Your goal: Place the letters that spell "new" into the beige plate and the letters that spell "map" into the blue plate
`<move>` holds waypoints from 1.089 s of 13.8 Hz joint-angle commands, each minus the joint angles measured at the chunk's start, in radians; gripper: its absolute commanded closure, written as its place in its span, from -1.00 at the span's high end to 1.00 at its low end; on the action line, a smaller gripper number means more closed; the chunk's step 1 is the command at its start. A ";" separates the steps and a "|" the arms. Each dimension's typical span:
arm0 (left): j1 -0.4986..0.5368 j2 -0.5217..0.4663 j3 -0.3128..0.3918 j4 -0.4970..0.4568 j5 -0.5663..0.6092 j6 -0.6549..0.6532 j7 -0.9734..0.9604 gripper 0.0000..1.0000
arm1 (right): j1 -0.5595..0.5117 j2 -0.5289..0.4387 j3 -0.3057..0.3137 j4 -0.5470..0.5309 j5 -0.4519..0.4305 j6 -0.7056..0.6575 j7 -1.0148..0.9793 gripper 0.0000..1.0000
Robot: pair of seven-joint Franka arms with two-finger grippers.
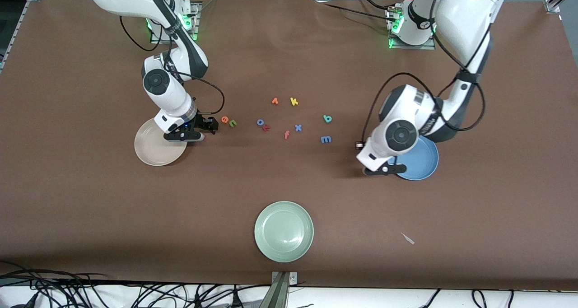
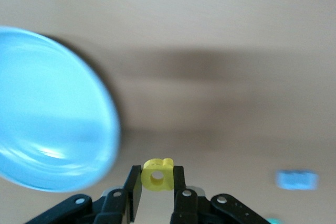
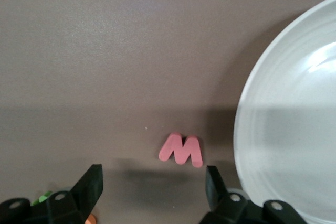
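Mostly hidden, left tool (image 2: 157,182) grips yellow "a" (image 2: 158,173); right tool (image 3: 152,182) spread.

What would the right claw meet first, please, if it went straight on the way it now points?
Most likely the pink "w", lying on the table between the open fingers of the right claw, beside the beige plate. How much gap remains is unclear.

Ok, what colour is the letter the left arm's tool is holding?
Yellow: the letter pinched in the left tool shows best in the left wrist view.
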State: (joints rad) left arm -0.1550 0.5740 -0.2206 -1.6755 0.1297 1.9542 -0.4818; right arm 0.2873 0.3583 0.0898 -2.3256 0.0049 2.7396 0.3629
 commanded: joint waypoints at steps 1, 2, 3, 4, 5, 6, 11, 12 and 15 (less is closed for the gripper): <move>0.084 -0.013 -0.008 -0.033 0.041 -0.015 0.118 -1.00 | 0.004 -0.007 -0.002 -0.020 -0.006 0.025 0.015 0.69; 0.115 -0.003 -0.006 -0.033 0.042 -0.012 0.161 -1.00 | 0.003 -0.004 -0.005 -0.020 -0.006 0.032 0.008 0.69; 0.152 0.010 -0.006 -0.033 0.042 -0.003 0.223 -1.00 | 0.003 0.002 -0.013 -0.020 -0.008 0.037 0.002 0.69; 0.179 0.029 -0.008 -0.033 0.044 0.015 0.273 -1.00 | 0.003 0.007 -0.019 -0.020 -0.011 0.040 0.001 0.69; 0.201 0.044 -0.006 -0.035 0.044 0.046 0.301 -1.00 | 0.001 0.017 -0.021 -0.020 -0.011 0.061 -0.007 0.69; 0.215 0.059 -0.006 -0.036 0.044 0.063 0.311 -0.85 | 0.001 0.033 -0.021 -0.020 -0.011 0.083 -0.007 0.69; 0.190 0.037 -0.026 -0.032 0.044 0.028 0.298 1.00 | 0.001 0.051 -0.021 -0.020 -0.011 0.110 -0.005 0.54; 0.181 0.032 -0.043 -0.021 0.042 0.008 0.280 1.00 | 0.001 0.050 -0.021 -0.020 -0.013 0.110 -0.007 0.45; 0.176 0.020 -0.124 -0.020 0.042 0.009 0.178 1.00 | 0.000 0.050 -0.022 -0.021 -0.013 0.109 -0.013 0.10</move>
State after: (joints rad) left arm 0.0298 0.6179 -0.3052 -1.6946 0.1450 1.9849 -0.2397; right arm 0.2870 0.4060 0.0699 -2.3337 0.0039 2.8275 0.3582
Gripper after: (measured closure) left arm 0.000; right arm 0.330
